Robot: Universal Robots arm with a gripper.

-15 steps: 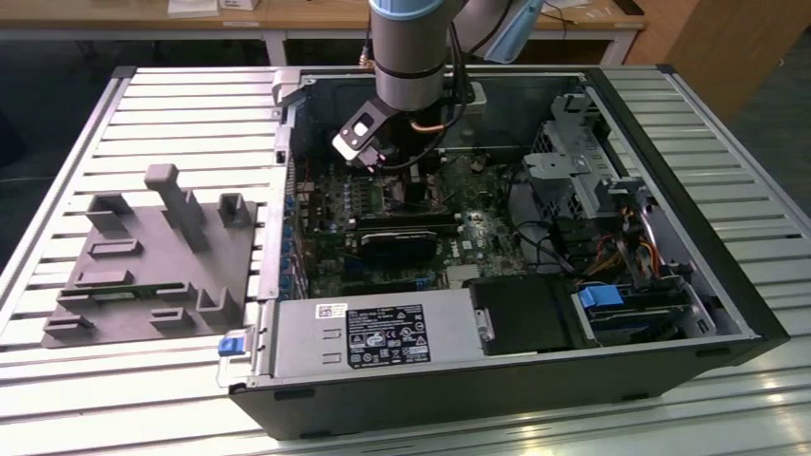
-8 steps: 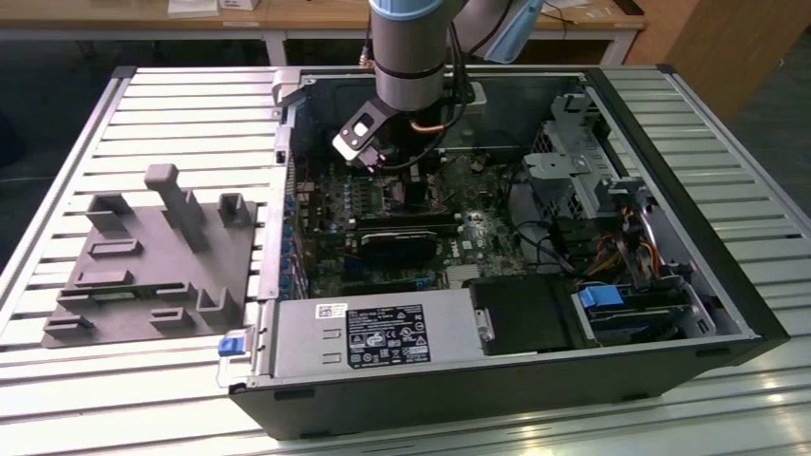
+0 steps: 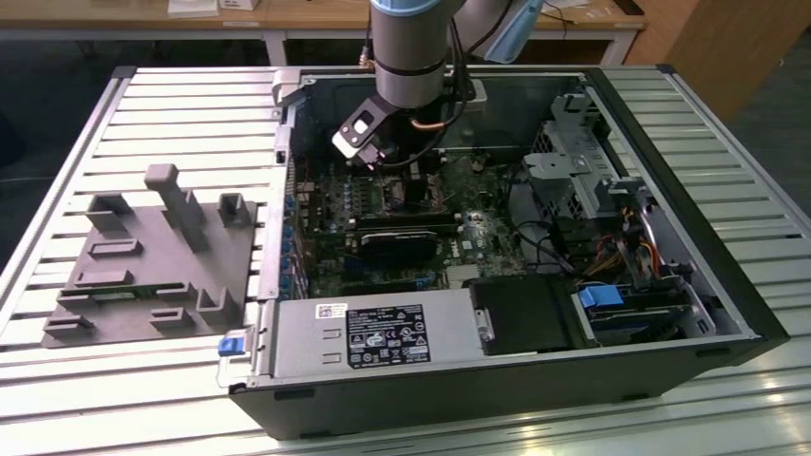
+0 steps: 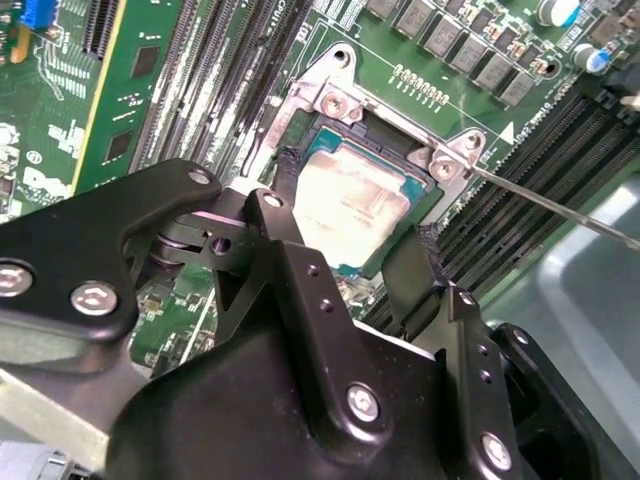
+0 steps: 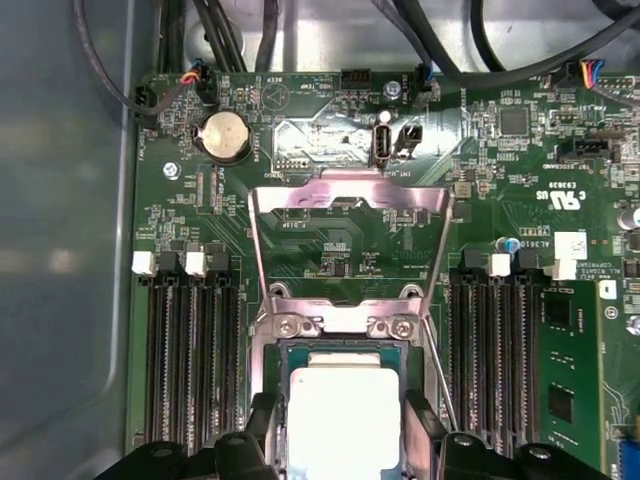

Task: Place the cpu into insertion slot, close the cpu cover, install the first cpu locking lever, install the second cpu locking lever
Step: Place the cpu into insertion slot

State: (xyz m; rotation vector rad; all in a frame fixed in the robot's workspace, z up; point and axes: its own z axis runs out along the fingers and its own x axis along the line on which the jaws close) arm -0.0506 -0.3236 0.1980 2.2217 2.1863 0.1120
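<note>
A slatted metal table (image 3: 190,114) holds an open computer case (image 3: 747,294) lying on its side, with wooden desks behind it. On the slats toward the exterior view's left sits a grey block with pegs (image 3: 140,275). Inside the case lie a green circuit board (image 5: 500,200), a silver power supply (image 3: 367,337) along the near wall, a black box (image 3: 526,313) beside it, and bundled cables (image 3: 609,252) by the metal drive cage (image 3: 576,157).

The arm (image 3: 412,47) reaches down into the case over the board. In both wrist views the cpu (image 5: 343,410) sits inside the insertion slot (image 4: 340,100), its pale metal top facing up. The gripper (image 4: 355,205) straddles it, its black fingers (image 4: 297,255) open above two opposite edges of the chip.

The cpu cover (image 5: 350,183) is flipped back on its hinge, away from the slot, with the board visible through its window. A thin wire lever (image 4: 560,205) angles off one corner of the slot, unlatched. Long black memory slots (image 5: 190,360) flank the slot on both sides, and a coin battery (image 5: 225,133) sits farther up the board.
</note>
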